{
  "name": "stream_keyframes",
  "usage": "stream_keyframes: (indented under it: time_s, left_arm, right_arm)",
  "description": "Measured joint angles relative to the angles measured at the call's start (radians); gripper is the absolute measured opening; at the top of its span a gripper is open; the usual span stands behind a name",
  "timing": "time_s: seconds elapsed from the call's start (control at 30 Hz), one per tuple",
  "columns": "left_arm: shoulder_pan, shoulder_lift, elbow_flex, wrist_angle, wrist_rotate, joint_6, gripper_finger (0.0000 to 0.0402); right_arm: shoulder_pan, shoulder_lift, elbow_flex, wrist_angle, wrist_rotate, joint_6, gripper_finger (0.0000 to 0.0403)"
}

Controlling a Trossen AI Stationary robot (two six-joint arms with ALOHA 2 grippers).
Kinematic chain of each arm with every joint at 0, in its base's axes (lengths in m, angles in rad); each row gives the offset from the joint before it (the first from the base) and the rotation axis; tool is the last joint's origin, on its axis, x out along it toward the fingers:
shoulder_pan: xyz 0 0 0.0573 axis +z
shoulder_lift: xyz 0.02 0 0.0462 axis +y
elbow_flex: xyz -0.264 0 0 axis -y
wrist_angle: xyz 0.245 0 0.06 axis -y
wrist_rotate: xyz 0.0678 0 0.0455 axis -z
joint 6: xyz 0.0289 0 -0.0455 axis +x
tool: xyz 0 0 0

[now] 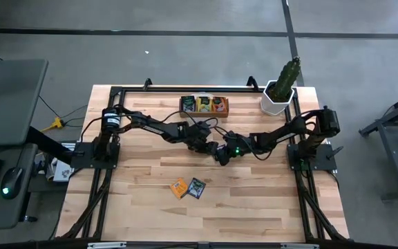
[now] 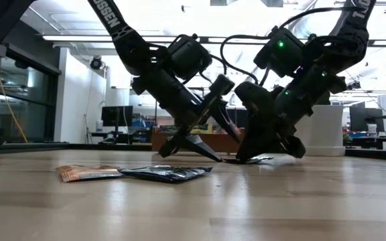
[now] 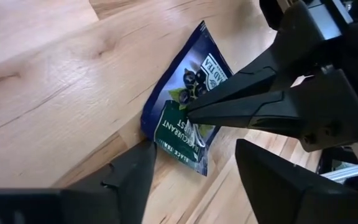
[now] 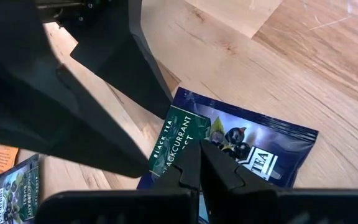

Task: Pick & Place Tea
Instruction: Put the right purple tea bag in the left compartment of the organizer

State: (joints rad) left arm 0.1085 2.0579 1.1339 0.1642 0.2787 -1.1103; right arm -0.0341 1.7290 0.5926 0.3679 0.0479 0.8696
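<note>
1. Right gripper (image 3: 194, 112): its two fingers are pressed together with the tips down on the face of one dark blue blackcurrant tea sachet (image 3: 188, 99), which lies flat on the table (image 1: 254, 200). In the right wrist view the same closed tips (image 4: 199, 163) rest on the sachet's green label panel. Whether any foil is pinched between the tips cannot be told.

2. Left gripper (image 3: 194, 165): its fingers stand apart, one tip touching the sachet's near corner, the other fingertip just beside the sachet's edge. It is not clamped on anything.

3. Both grippers meet at this one sachet, near the middle of the table, on the side of the wooden tray (image 1: 204, 105) that faces the table's centre. In the low view the two arms lean toward each other, with the sachet (image 2: 250, 160) under their tips.

4. Loose sachets elsewhere on the table, counted: two. One orange sachet (image 1: 178, 187) and one dark sachet (image 1: 196, 188) lie touching side by side, farther from the tray than the grippers and well apart from the held-down sachet.

5. Wooden tray: one, with three compartments, each showing sachets; from the left arm's side they read dark, yellow-green, orange. The number in each cannot be counted.

6. One cactus in a white pot (image 1: 279, 97) stands near the tray, toward the right arm's base.
</note>
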Motion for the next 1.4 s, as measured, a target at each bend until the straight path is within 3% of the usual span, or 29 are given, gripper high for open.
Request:
stream_keyframes:
  time_s: [0.27, 0.83, 1.2, 1.4]
  left_arm:
    - [-0.001, 0.000, 0.000, 0.006, -0.046, 0.002, 0.0187]
    - [-0.001, 0.000, 0.002, -0.008, -0.092, 0.006, 0.0177]
    - [0.000, 0.000, 0.003, -0.045, -0.130, 0.006, 0.0083]
    - [0.000, 0.000, 0.003, -0.054, -0.137, 0.016, 0.0070]
  right_arm:
    - [-0.001, 0.001, 0.000, 0.043, -0.018, -0.007, 0.0000]
    - [-0.006, 0.001, 0.000, 0.048, -0.038, -0.007, 0.0000]
    - [-0.006, -0.005, 0.000, 0.046, -0.044, -0.008, 0.0000]
    - [-0.005, -0.069, 0.001, 0.024, -0.054, -0.033, 0.0000]
